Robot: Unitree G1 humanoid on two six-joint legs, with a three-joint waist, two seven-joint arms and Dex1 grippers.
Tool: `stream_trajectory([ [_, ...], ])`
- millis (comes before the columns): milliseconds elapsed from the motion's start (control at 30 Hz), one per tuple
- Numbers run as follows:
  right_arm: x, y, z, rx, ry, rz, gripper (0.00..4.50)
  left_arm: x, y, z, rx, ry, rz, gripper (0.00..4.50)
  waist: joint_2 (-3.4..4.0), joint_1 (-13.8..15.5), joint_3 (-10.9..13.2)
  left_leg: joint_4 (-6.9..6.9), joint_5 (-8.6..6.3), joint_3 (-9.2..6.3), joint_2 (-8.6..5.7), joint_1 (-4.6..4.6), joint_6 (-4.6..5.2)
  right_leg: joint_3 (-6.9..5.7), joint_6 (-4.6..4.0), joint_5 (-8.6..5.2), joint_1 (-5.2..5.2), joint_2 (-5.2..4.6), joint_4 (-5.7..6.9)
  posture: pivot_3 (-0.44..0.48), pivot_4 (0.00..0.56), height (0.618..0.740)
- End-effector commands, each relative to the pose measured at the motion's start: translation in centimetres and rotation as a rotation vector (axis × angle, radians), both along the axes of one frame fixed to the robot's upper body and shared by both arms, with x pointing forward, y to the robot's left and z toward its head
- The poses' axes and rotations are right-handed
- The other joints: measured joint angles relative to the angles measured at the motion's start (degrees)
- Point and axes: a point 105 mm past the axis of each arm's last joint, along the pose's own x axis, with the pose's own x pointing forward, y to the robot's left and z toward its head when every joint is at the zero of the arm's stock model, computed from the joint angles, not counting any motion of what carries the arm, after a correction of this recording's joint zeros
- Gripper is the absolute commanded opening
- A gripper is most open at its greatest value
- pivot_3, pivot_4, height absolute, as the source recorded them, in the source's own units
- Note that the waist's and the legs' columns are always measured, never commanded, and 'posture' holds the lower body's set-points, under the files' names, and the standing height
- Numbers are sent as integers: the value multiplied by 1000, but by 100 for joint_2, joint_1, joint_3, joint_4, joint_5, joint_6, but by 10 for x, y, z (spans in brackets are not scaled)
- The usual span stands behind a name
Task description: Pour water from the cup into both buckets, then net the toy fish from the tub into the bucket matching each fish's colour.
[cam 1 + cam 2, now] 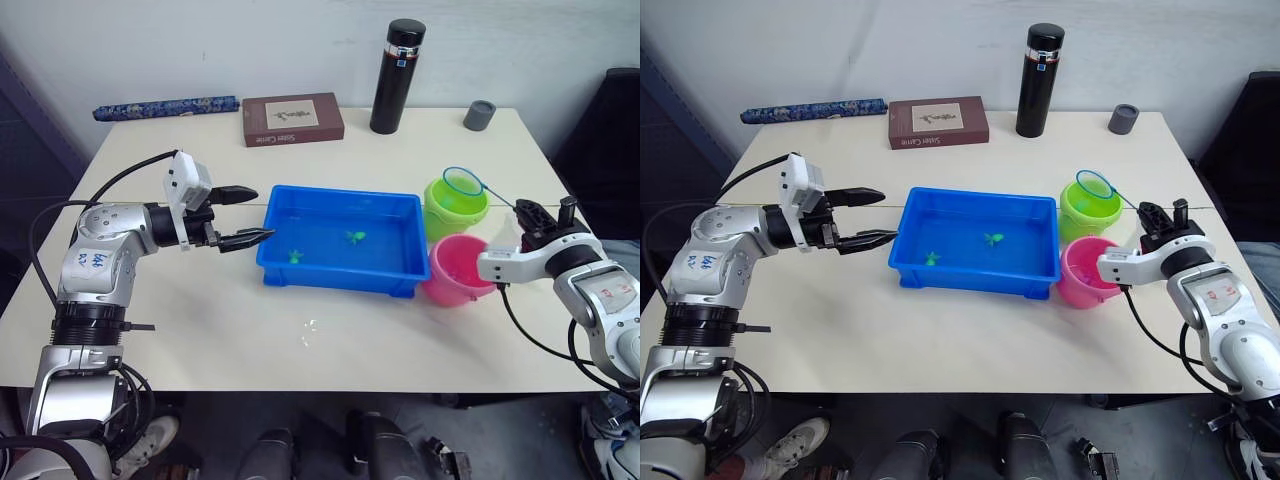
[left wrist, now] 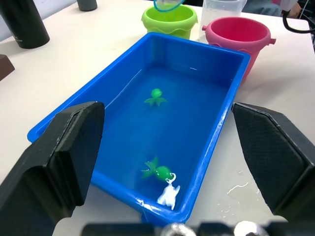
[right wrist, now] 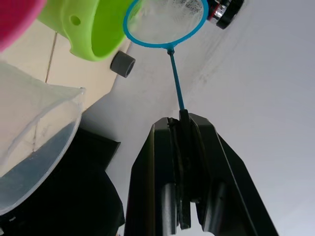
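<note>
The blue tub [image 1: 338, 277] sits mid-table with water and two green toy fish [image 1: 355, 237] [image 2: 158, 171] in it. Just right of it stand the lime green bucket [image 1: 452, 208] and, nearer me, the pink bucket [image 1: 455, 272]. My right gripper [image 1: 545, 214] is shut on the net's thin handle [image 3: 176, 88], and the hoop [image 1: 463, 181] hovers over the green bucket. The clear cup [image 3: 34, 147], empty, stands just right of the pink bucket [image 2: 237, 35]. My left gripper [image 1: 250, 215] is open at the tub's left end, well above its rim.
A black thermos [image 1: 397, 77], a small grey cup [image 1: 480, 114], a brown book [image 1: 292, 119] and a blue patterned roll [image 1: 165, 107] line the far edge. Water drops [image 1: 310, 330] lie in front of the tub. A white glint of light shows on the water in its corner.
</note>
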Motion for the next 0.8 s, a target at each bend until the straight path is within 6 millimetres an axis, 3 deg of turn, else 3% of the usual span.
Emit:
stream_trajectory([
  [33,-1,-7,25,6,-85,-29,0,-3,2,10,5,-41,2,4447,0,0,0,0,0,0,0,0,0,0,0,0,0,0,0,0,150,739],
  [100,0,-5,18,16,-54,-12,0,-3,1,9,9,-40,1,4447,0,0,0,0,0,-1,1,1,0,0,0,0,0,1,1,0,150,739],
  [200,0,-7,32,49,-90,-18,0,-3,2,10,5,-40,5,4447,0,0,0,0,0,-1,0,1,0,0,0,0,0,1,1,0,150,739],
  [367,3,13,44,356,-31,96,0,-3,7,11,6,-39,17,4447,0,-20,0,0,0,0,2,5,0,1,0,0,1,3,2,0,150,739],
  [467,2,26,42,702,141,147,0,-2,8,11,3,-40,21,4447,0,-10,0,0,0,0,6,6,-1,0,0,0,3,7,2,0,150,739],
  [600,-8,43,47,949,394,214,0,-2,7,12,2,-43,22,4447,0,6,0,4,0,-3,6,5,0,-2,0,0,6,4,1,0,150,739],
  [700,-15,50,42,1038,578,187,0,-2,7,12,-1,-44,24,4447,0,36,0,5,-1,-11,5,5,2,-6,0,0,9,0,-2,0,150,739],
  [800,-16,61,35,932,645,189,0,-5,7,11,-2,-41,23,4447,0,47,0,4,-2,-15,5,4,3,-9,0,0,11,-1,-6,0,150,739],
])
